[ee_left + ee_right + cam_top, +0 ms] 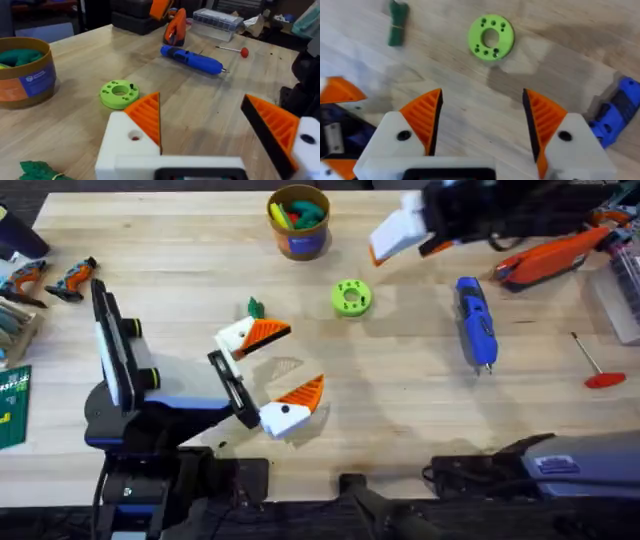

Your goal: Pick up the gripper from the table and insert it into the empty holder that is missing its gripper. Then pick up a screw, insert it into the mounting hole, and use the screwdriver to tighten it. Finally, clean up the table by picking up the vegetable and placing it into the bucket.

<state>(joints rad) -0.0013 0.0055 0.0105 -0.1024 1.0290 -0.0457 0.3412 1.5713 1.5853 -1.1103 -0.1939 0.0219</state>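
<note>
My left gripper (297, 360) lies low over the table, open, with nothing between its fingers. Both of its white holder blocks (238, 335) carry an orange ribbed wedge (146, 116). One mounting hole (135, 136) shows a reddish speck. The dark-green vegetable (255, 307) lies just behind that gripper, apart from it. The bucket (298, 222) stands at the back with coloured pieces inside. The blue screwdriver (475, 320) lies flat at the right. My right gripper (482, 125) hovers high at the back right, open and empty.
A lime-green disc (351, 297) lies between the bucket and my left gripper. An orange-and-black tool (550, 260), a clear box (625, 300) and a red-handled rod (595, 365) occupy the right side. Small orange-and-black parts (50, 280) sit at the left edge.
</note>
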